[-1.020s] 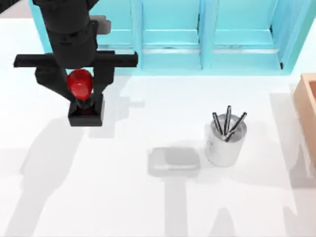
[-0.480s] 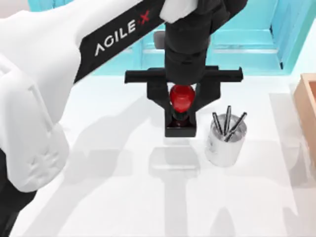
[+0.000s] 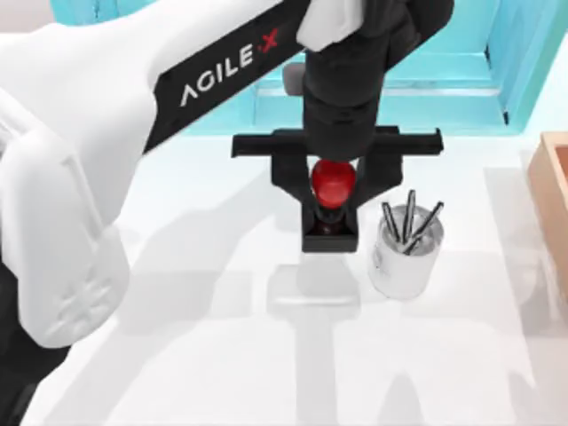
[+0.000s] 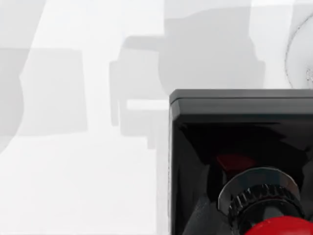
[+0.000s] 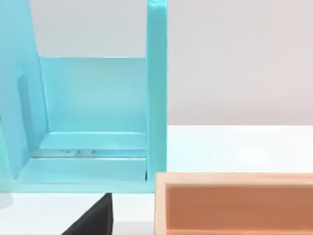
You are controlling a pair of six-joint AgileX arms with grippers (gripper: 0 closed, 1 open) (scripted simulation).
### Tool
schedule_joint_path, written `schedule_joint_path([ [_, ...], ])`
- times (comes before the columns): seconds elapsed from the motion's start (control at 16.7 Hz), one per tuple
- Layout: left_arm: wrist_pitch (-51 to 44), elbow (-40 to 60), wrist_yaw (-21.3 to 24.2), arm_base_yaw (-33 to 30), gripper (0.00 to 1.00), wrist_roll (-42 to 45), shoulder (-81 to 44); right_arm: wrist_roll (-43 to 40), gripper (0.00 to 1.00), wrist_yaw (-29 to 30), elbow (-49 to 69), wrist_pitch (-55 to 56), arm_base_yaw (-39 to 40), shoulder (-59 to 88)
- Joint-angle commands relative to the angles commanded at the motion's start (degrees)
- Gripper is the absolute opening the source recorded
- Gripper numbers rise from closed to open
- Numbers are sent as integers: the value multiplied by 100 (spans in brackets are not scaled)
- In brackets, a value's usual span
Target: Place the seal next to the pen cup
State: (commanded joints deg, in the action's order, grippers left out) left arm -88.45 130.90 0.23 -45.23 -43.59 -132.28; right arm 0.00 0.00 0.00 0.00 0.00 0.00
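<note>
While my left arm (image 3: 106, 133) stretches across the table from the top view's left side, its black wrist points straight down just beside the pen cup (image 3: 404, 257), on the cup's left. My left gripper (image 3: 332, 197) hangs there with its fingers (image 3: 293, 182) drawn in narrow against the red knob of the seal (image 3: 332, 209), one finger on each side of the knob, so I am holding the seal by its handle. The seal's black square base sits below the fingertips, upright, close to the cup's left wall but apart from it; whether the base touches the white table (image 3: 222, 355) I cannot tell. In the left wrist view the seal (image 4: 239, 166) looms close, its black block seen from above with the grey collar and red knob near me, and the pale curve of the pen cup (image 4: 301, 54) lies just past its corner.

The pen cup is a silvery-white cylinder standing upright with dark grey pens (image 3: 408, 217) leaning out of its mouth.

A tan wooden box (image 3: 552, 191) lies well right of the cup; its inside, seen in the right wrist view (image 5: 234, 205), looks bare. A turquoise shelf unit (image 3: 426, 80) stands behind the cup.
</note>
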Motion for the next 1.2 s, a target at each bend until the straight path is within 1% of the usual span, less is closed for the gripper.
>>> schedule_joint_path([
  [0.18,222,-300,5,-18,0,0,49,0,100,0,0,0,0,0],
  [0.42,273,-348,-3,-17,0,-5,64,0,100,0,0,0,0,0],
  [1.2,273,-348,-3,-17,98,-5,64,0,100,0,0,0,0,0],
])
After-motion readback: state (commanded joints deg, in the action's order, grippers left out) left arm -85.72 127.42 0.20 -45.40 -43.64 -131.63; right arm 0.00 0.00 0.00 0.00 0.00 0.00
